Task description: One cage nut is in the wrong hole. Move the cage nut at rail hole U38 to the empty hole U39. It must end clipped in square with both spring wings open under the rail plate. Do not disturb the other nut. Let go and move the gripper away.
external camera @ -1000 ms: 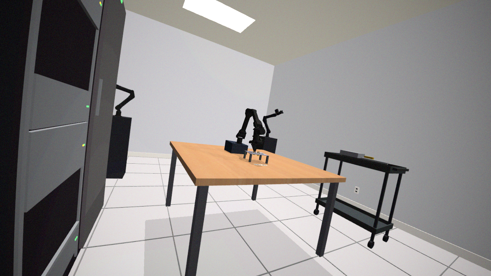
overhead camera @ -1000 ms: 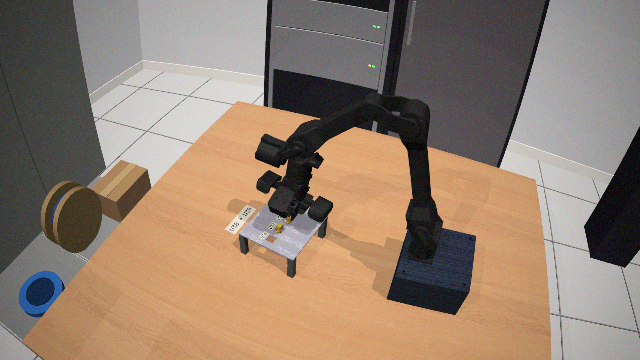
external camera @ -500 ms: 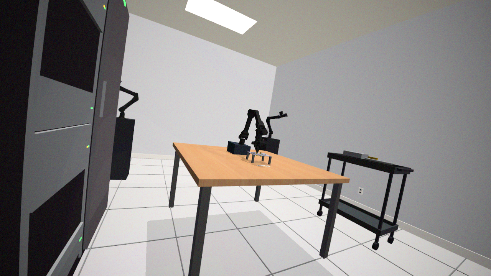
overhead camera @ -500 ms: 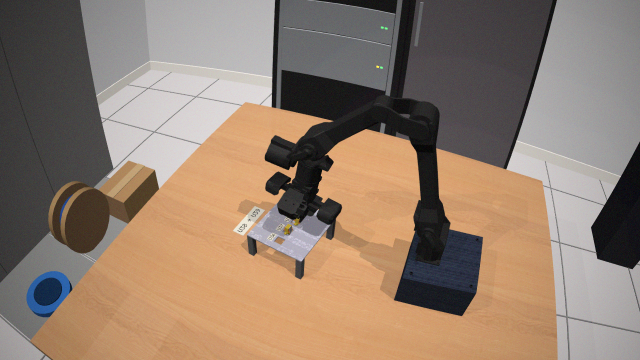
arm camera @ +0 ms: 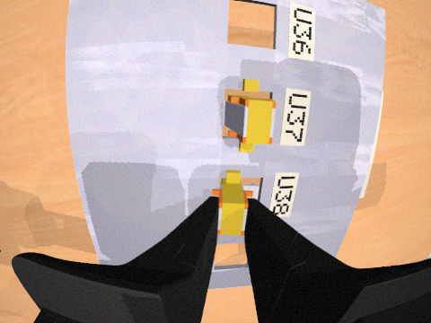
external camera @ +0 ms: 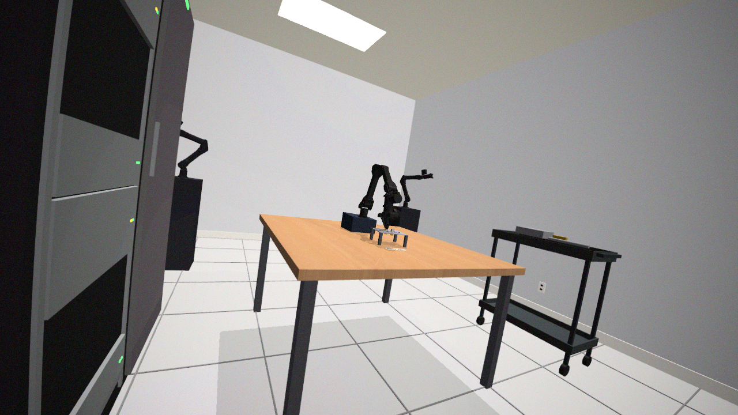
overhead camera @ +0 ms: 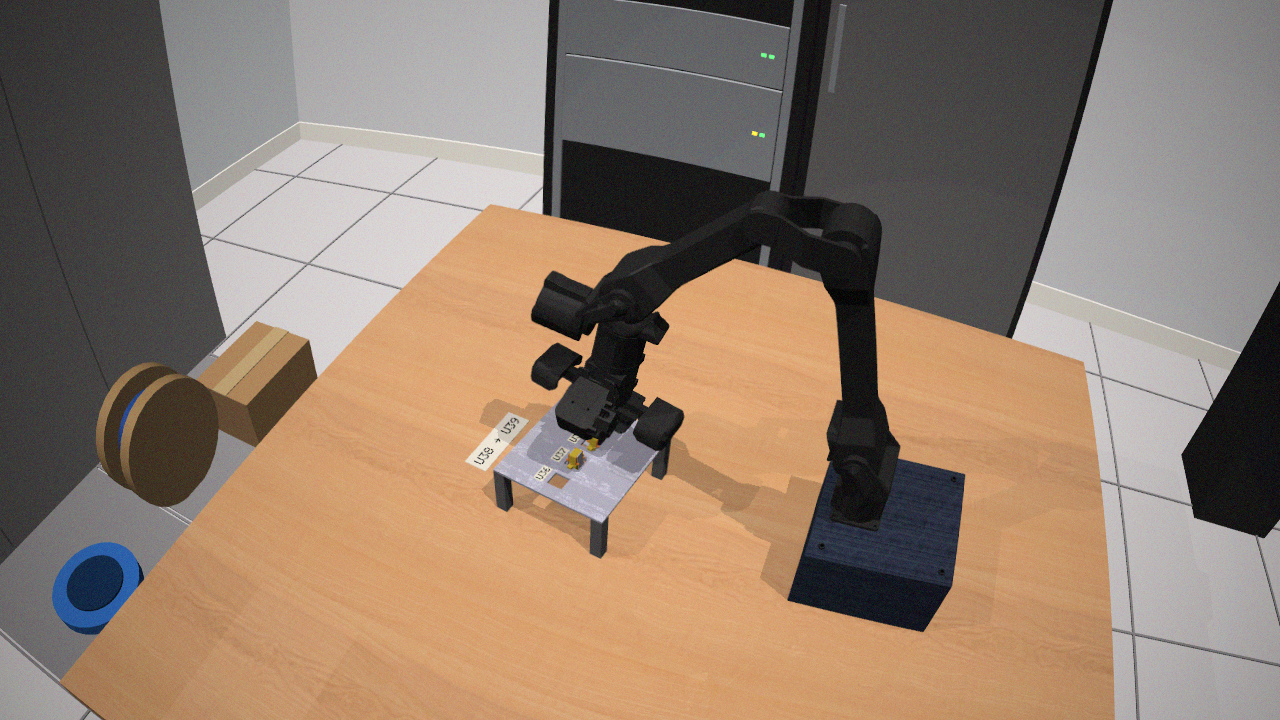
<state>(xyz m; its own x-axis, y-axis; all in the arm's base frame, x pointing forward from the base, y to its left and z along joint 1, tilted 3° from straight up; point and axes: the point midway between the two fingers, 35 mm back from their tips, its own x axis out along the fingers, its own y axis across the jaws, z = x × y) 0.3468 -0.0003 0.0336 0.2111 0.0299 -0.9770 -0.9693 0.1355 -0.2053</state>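
Over the rail plate (overhead camera: 617, 488) (external camera: 397, 233) (arm camera: 135, 112) on the counter (overhead camera: 358, 537) (external camera: 387, 257) (arm camera: 27, 90), we've got the hand (overhead camera: 597, 437) (external camera: 386, 228) (arm camera: 232, 206) clamped on the U38 cage nut (overhead camera: 592, 444) (arm camera: 233, 220), approx. midway thru the job by our est. Grip's done; transfer isn't.

In the wrist view, our nut sits between the fingertips, by the U38 label (arm camera: 285, 195), w/ part of the U38 hole (arm camera: 256, 183) showing beside it. It looks off-centre to that hole, so prob. unclipped, but we can't tell its height or whether it's fully out. Beyond it, between the fingers, shows the next opening, which we take as the U39 hole (arm camera: 226, 254), going by label order; nothing's seated there yet.

The other nut (overhead camera: 575, 458) (arm camera: 260, 121) is at U37, apart from the fingers, and must be left alone.

Left to do: get ours clear of U38 if req'd, shift it to U39, square it up, press till both spring wings open under the plate, then let go & back off. Wing state: can't see it from these views.
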